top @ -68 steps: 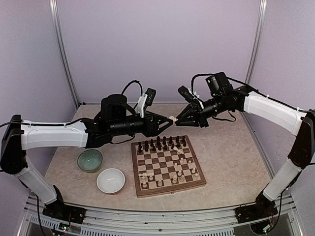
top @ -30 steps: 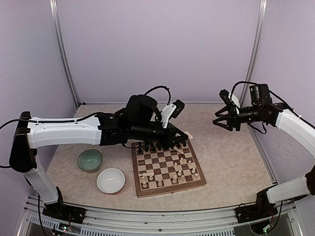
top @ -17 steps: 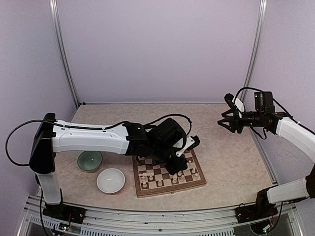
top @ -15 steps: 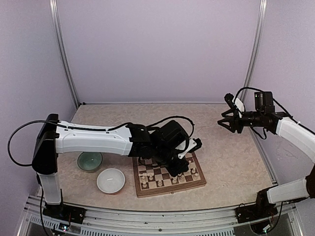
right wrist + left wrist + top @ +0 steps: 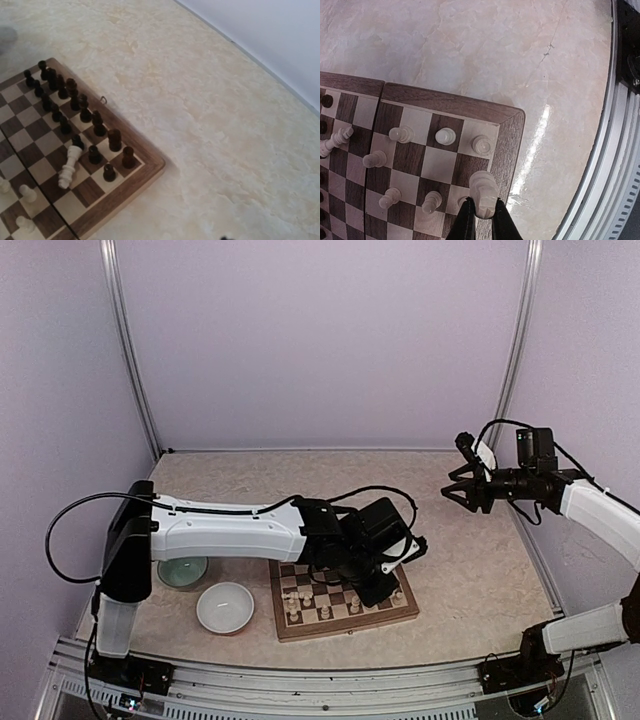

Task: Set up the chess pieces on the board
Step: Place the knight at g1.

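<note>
The left gripper [image 5: 480, 216] clamps its jaws on one cream chess piece [image 5: 483, 191] at an edge of the one board [image 5: 445, 101], with one green bowl [image 5: 183, 571] and one white bowl [image 5: 224, 607] beside it on the worktop [image 5: 465, 575], while the right gripper [image 5: 464, 490] hangs well apart, jaws open and empty.

Open table [image 5: 485, 45] beyond crowded board [image 5: 450, 103]

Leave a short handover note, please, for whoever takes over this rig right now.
Left hand: shut on a cream piece, over an edge square of the board.
Right hand: open, nothing in it, in the air to the right of the board.
Done: dark pieces stand in two rows along one edge; several cream ones stand opposite.
To do: set down the held piece, right the tipped cream pieces, fill the cream rows.
</note>
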Robot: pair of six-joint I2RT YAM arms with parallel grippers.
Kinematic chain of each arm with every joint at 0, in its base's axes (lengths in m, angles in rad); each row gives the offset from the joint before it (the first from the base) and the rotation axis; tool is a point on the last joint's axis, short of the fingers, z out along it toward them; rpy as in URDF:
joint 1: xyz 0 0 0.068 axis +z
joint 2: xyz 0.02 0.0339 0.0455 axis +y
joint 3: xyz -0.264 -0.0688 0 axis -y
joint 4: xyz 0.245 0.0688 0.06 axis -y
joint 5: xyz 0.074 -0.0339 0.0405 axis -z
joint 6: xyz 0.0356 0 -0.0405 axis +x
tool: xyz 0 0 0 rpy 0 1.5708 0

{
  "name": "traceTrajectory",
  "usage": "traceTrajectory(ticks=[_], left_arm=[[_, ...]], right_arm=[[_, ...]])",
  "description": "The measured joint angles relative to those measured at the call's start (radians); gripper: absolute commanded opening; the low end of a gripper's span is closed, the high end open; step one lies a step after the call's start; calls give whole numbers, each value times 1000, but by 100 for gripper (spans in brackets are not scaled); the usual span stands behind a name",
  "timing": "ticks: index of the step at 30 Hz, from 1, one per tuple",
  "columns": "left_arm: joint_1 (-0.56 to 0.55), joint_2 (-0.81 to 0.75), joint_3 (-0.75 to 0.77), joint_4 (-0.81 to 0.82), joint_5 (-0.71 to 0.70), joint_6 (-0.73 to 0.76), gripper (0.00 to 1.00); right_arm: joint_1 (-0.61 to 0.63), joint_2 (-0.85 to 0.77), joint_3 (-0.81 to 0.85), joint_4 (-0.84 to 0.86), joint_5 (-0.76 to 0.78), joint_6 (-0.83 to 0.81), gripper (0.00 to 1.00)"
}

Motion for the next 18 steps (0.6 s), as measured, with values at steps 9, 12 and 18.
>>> traceTrajectory(ticks=[9, 12, 18], left_arm=[[-8, 54, 30, -63, -37, 18, 14], [-8, 59, 42, -70, -40, 24, 14], [-8, 80, 65, -76, -42, 35, 15]], right_arm=[[0, 0, 0, 0, -8, -10, 50], [0, 0, 0, 0, -8, -13, 51], [0, 0, 0, -1, -8, -16, 50]])
